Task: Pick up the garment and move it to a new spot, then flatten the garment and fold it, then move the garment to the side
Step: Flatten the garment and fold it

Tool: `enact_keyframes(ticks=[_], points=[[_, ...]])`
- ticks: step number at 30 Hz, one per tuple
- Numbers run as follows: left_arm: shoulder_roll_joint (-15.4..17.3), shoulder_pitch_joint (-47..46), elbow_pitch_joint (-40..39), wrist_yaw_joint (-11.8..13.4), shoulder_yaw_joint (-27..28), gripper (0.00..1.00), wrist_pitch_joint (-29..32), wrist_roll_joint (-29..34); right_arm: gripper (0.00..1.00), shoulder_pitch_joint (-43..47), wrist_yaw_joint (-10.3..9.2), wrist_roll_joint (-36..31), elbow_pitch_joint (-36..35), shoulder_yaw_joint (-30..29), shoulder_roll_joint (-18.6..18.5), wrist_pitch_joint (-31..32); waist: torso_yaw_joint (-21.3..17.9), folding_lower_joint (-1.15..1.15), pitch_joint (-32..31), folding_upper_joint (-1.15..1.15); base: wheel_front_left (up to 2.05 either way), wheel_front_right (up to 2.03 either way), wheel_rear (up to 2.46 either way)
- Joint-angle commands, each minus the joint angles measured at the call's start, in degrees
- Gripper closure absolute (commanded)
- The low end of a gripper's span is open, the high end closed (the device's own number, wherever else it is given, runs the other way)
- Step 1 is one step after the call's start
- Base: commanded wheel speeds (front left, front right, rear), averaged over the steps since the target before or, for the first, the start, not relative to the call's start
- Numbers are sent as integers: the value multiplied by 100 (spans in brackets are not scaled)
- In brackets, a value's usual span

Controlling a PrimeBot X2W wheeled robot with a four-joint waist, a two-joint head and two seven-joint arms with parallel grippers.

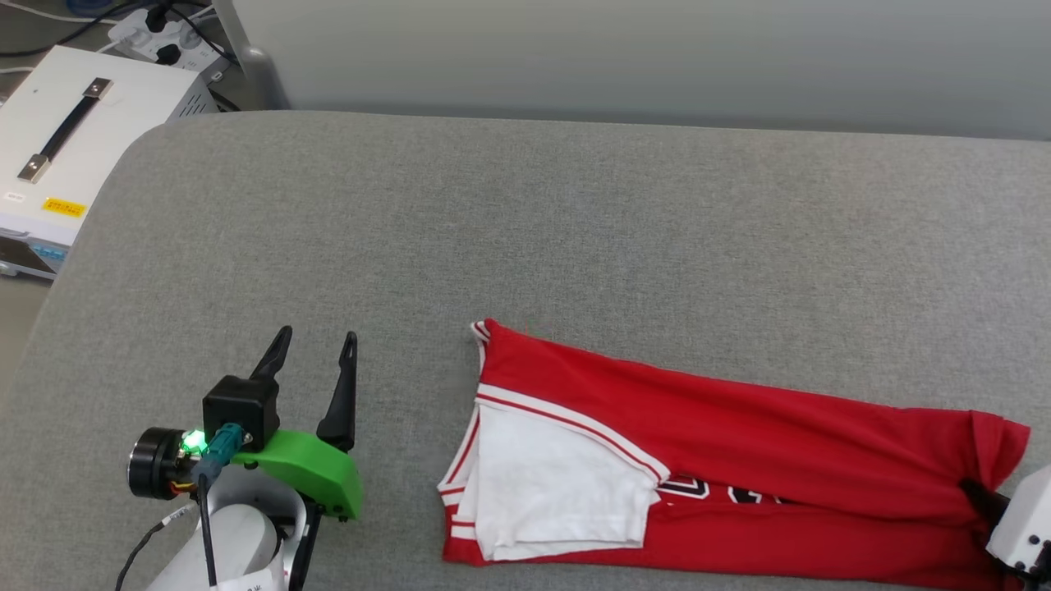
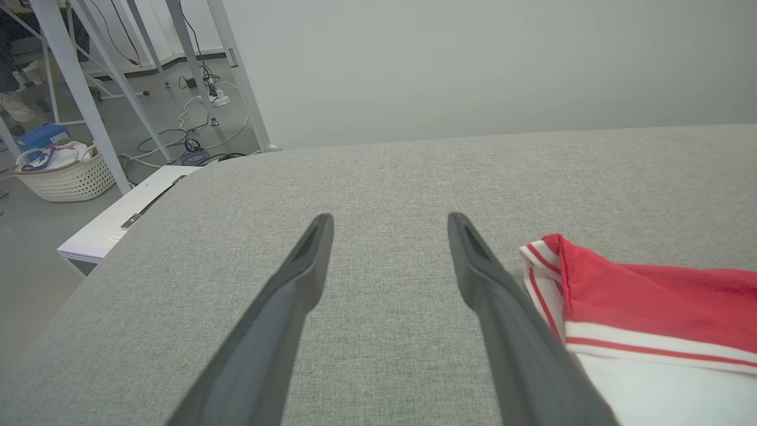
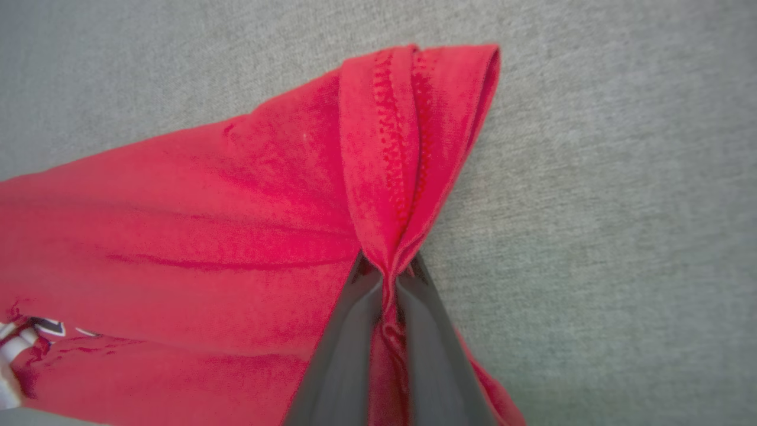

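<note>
The garment (image 1: 739,443), a red jersey folded lengthwise with a white sleeve on top at its left end, lies on the grey table toward the front right. Black lettering peeks out along the fold. My right gripper (image 3: 387,275) is shut on the garment (image 3: 236,225), pinching a bunched hem fold at its right end; in the head view its dark fingers (image 1: 981,499) meet the cloth at the lower right. My left gripper (image 1: 314,353) stands open over bare table, left of the garment's striped collar edge (image 2: 544,260), with nothing between its fingers (image 2: 307,260).
The grey padded table (image 1: 525,230) stretches wide behind and left of the garment. A white box with a black handle (image 1: 57,148) sits off the table's left end, with a power strip behind it. A laundry basket (image 2: 65,171) and metal frame legs stand on the floor.
</note>
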Motion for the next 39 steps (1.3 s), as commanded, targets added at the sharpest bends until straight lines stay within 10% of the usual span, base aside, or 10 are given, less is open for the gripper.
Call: enact_keyframes(ticks=[1,21,39], points=[[-22,89,23,-39,24,0,-35,22,100,78,-12,-105,75,-108,-161,-87,-17,0,-46,0,0,0,0],[-219,406,19,-49,139,0,-35,34,100,695,-12,34,-1187,136,86,485,-36,0,-547,0,0,0,0],[-386,594,142,-178,312,0,-35,145,100,686,-12,767,-2638,818,1570,1724,235,0,-693,0,0,0,0]])
